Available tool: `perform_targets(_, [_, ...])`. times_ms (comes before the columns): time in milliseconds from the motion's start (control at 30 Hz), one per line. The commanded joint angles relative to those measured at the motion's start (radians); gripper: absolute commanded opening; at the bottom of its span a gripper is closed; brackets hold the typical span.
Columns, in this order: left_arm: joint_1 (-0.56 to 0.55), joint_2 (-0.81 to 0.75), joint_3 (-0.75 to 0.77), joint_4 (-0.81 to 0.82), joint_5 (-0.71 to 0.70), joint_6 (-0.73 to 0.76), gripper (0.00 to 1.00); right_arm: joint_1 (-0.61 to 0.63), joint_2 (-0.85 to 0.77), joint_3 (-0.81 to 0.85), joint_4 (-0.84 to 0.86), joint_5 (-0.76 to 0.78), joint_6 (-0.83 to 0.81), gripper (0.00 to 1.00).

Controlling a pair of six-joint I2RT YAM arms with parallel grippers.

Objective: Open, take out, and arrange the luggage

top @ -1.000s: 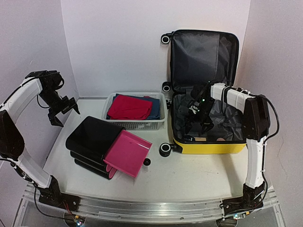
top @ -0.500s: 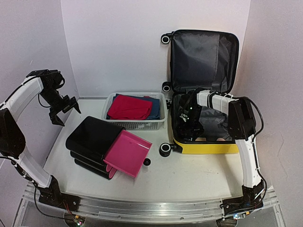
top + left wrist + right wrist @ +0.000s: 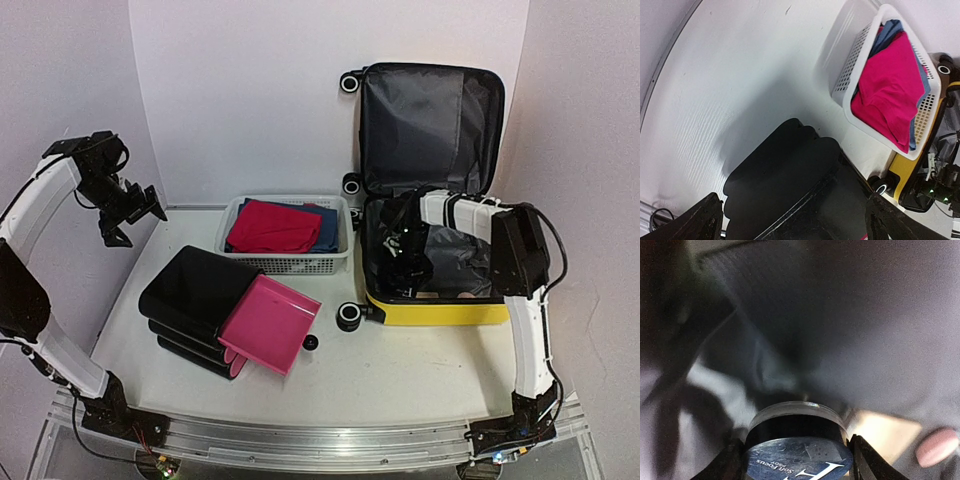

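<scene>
The luggage [image 3: 440, 312], a yellow hard-shell suitcase, lies open at the right of the table, and a slice of it [image 3: 900, 167] shows in the left wrist view. Its lid [image 3: 430, 120] stands upright against the back wall, dark grey lining showing. My right gripper [image 3: 405, 245] reaches down into the left side of the lower half. In the right wrist view the right gripper [image 3: 799, 455] has its fingers against both sides of a round jar [image 3: 797, 432] with a dark blue printed lid. My left gripper [image 3: 130, 215] hangs wide open, high by the left wall, with nothing between the fingers of the left gripper [image 3: 795, 220].
A white mesh basket [image 3: 285, 264] with red and blue clothes stands left of the suitcase. A black case [image 3: 195, 290] with a pink end [image 3: 268, 322] lies at the front left, a small black round piece [image 3: 311, 343] beside it. A pinkish object [image 3: 937, 446] lies in the lining.
My right gripper moved left and deeper into the suitcase and its jaws closed in on the jar. The left arm rose a little and turned, still open.
</scene>
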Motion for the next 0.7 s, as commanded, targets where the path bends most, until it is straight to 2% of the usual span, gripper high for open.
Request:
perform_targets(0, [-0.001, -0.073, -0.026, 0.047, -0.008, 0.042, 0.99, 0.000, -0.245, -0.028, 0.029, 0.029, 0.013, 0.32])
perform_targets(100, [-0.001, -0.083, -0.050, 0.047, 0.004, 0.051, 0.99, 0.000, -0.352, -0.076, 0.032, -0.014, 0.019, 0.29])
perform_targets(300, [-0.001, -0.128, -0.130, 0.045, 0.086, 0.068, 0.97, 0.039, -0.469, -0.098, 0.136, -0.267, 0.057, 0.27])
perform_targets(500, [-0.003, -0.188, -0.210, 0.043, 0.173, 0.081, 0.97, 0.257, -0.459, -0.011, 0.242, -0.325, -0.025, 0.27])
perform_targets(667, [-0.006, -0.229, -0.247, 0.043, 0.212, 0.087, 0.97, 0.432, -0.357, 0.110, 0.236, -0.237, -0.109, 0.29])
